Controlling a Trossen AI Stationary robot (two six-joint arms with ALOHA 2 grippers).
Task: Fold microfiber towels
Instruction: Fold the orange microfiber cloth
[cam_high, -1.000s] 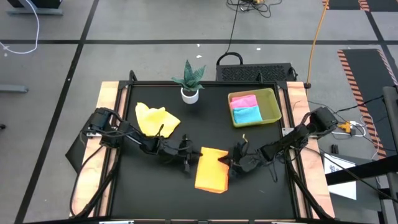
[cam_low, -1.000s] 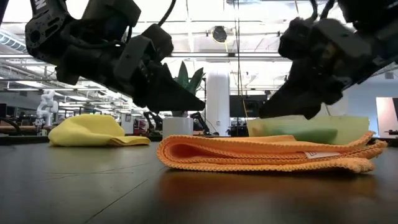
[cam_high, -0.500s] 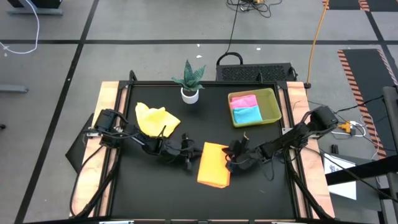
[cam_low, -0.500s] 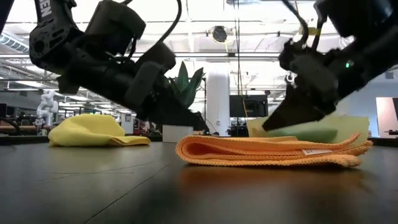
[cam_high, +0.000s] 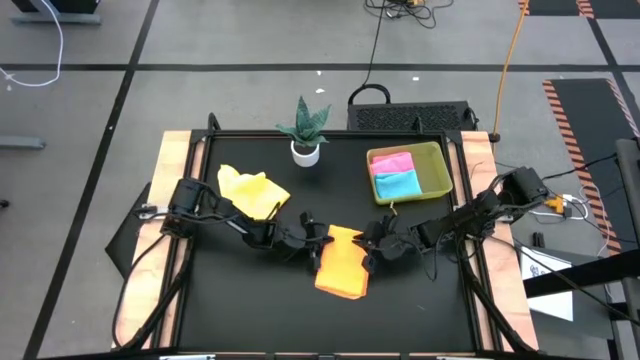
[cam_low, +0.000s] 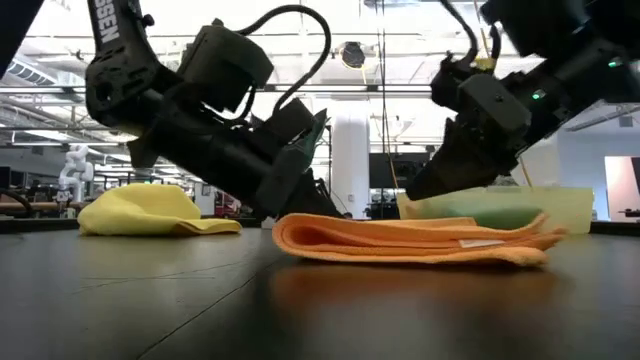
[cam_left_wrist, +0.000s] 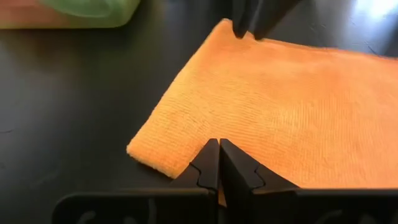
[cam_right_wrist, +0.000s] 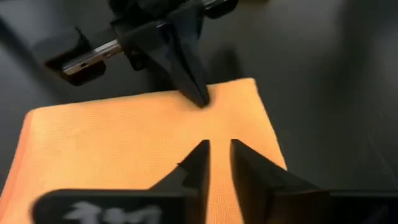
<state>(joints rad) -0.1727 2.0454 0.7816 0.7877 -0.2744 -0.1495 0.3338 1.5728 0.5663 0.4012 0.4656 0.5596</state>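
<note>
The orange towel (cam_high: 341, 264) lies folded in several layers flat on the black table, near the middle. My left gripper (cam_high: 318, 240) is shut, its tips at the towel's left edge near the far left corner. My right gripper (cam_high: 368, 247) stands at the towel's far right corner, its fingers a narrow gap apart (cam_right_wrist: 217, 146) over the top layer. The yellow towel (cam_high: 250, 192) lies crumpled at the far left. The pink towel (cam_high: 392, 162) and the light blue towel (cam_high: 398, 182) lie in the yellow-green tray (cam_high: 437, 170). My left gripper touches the orange towel's left edge (cam_left_wrist: 186, 158) with its shut fingertips (cam_right_wrist: 201, 96), slanting down from the table's left. The towel lies flat on the table. My right gripper's fingertips (cam_right_wrist: 200, 149) stand low over the towel's top layer (cam_right_wrist: 155, 143); I cannot tell whether they touch it.
A potted plant (cam_high: 305, 130) in a white pot stands at the far edge, left of the tray. Wooden rails run along the table's left and right sides. Bare black table shows in front of the towel.
My left gripper has gone toward the table's right edge, up to the orange towel's left edge. My right gripper has gone left and toward the far edge along the towel. The folded towel has slid a little toward the far edge, still flat.
</note>
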